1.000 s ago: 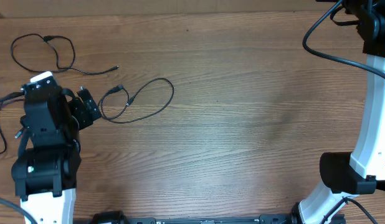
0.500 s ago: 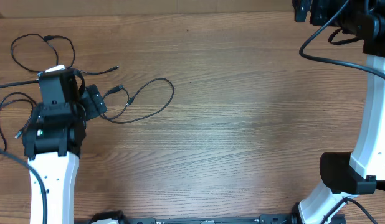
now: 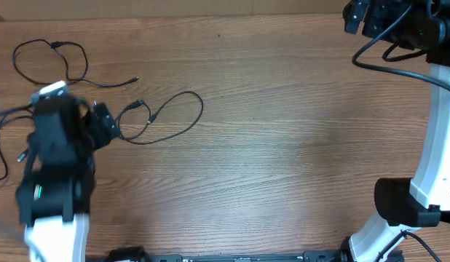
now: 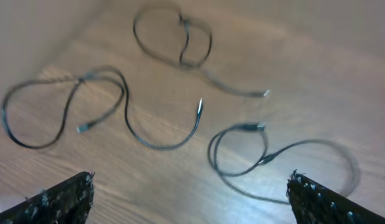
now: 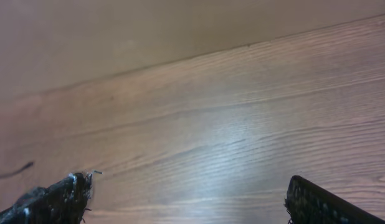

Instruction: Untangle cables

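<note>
We see a table [image 3: 283, 145] of brown wood grain, smooth and matt, with a faint sheen in the right wrist view. The cables [image 4: 161, 147] look like thin black plastic-jacketed cord with a dull finish; their plug tips [image 4: 265, 93] glint pale like metal. The pads [image 4: 61, 200] of the left gripper [image 4: 190, 180] and of the right gripper [image 5: 189, 180] look black, rough and speckled. The right arm [image 3: 436, 145] wears a smooth, slightly glossy white plastic shell.

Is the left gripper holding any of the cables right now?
No: the left gripper stands open and empty, with all three cables lying loose on the table ahead of it.
</note>
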Controlling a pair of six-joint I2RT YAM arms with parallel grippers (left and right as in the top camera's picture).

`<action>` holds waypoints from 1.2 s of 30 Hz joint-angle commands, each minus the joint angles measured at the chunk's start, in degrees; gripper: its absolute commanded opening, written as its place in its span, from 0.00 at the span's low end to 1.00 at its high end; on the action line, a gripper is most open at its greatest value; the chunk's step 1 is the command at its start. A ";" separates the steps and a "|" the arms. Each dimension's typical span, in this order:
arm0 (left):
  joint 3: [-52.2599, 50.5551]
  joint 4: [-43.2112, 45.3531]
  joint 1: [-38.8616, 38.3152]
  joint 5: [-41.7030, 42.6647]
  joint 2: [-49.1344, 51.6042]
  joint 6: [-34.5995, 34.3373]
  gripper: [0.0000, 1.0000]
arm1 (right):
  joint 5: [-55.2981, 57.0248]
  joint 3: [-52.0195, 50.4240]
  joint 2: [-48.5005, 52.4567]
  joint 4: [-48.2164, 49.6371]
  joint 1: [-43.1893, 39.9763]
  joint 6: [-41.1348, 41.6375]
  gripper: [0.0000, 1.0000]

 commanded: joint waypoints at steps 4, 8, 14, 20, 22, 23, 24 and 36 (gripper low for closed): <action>-1.31 6.27 -1.73 0.55 -13.62 -0.33 1.00 | 0.42 0.20 -7.85 1.27 -0.35 2.14 1.00; -10.73 18.78 -1.73 8.68 -19.39 3.52 1.00 | 0.61 0.17 -11.39 1.46 0.02 2.14 1.00; -34.32 37.62 -1.73 18.45 -29.73 3.96 1.00 | 4.11 -6.88 -18.88 5.49 1.90 2.21 1.00; -50.58 40.06 -1.57 19.65 -42.32 4.00 1.00 | 7.56 -33.62 -33.40 20.46 5.09 2.40 1.00; -52.52 37.83 -1.36 19.43 -44.48 4.00 1.00 | 7.98 -44.92 -39.47 27.41 5.11 2.47 1.00; -53.20 36.09 -1.22 19.39 -45.35 4.02 1.00 | 8.11 -50.90 -42.91 31.45 5.11 2.60 1.00; -53.62 34.05 -1.11 18.97 -46.03 4.00 1.00 | 8.50 -55.82 -45.81 34.99 5.09 2.58 1.00; -54.51 21.00 -0.39 16.98 -54.90 5.51 0.99 | 15.47 -100.08 -75.89 65.05 4.17 2.58 1.00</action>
